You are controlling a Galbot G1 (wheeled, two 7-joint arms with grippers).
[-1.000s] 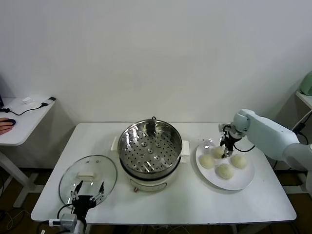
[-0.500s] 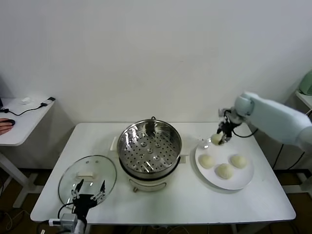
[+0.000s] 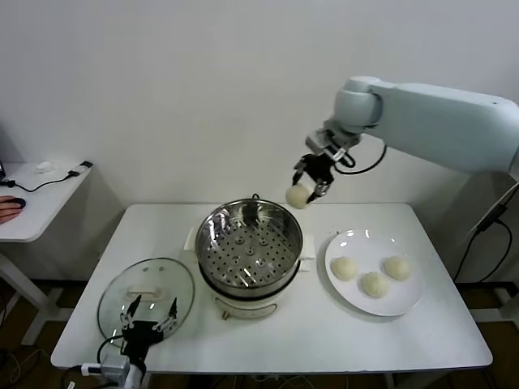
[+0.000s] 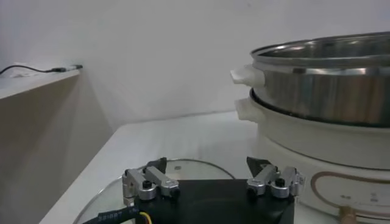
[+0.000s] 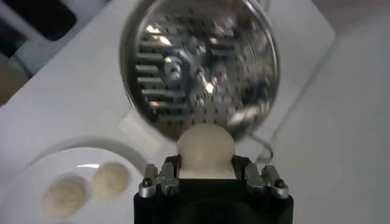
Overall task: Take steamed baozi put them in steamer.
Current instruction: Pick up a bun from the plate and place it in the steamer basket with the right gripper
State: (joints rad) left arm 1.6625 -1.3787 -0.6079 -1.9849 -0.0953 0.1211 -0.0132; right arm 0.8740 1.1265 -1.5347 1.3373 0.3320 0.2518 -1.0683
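1. The right tool point(image 3: 310, 180) hung in the air above the far right rim of the steamer point(image 3: 250, 247), its fingers clamped on one steamed baozi point(image 3: 298, 195).
2. In the right wrist view, that held baozi point(image 5: 205, 149) sat between the two fingers, with the steamer's perforated steel tray point(image 5: 201, 67) below and beyond it.
3. The steamer stood in the middle of the white counter point(image 3: 324, 332), a shiny steel pot on a cream-white base, and its tray held no buns.
4. Three more baozi point(image 3: 374, 284) lay on the white plate point(image 3: 405, 305), which sat on the counter just to the right of the steamer.
5. Two of those plated buns point(image 5: 109, 180) showed in the right wrist view, resting side by side.
6. The left tool point(image 3: 147, 318) was parked low at the counter's near left edge, its fingers spread apart, over the glass lid point(image 3: 146, 293).
7. The lid lay flat on the counter beside the steamer's left side, its white handle point(image 3: 143, 292) on top.
8. In the left wrist view, the left tool's fingers point(image 4: 151, 181) stood wide apart above the lid's glass point(image 4: 116, 195), with the steamer's wall point(image 4: 329, 100) near.
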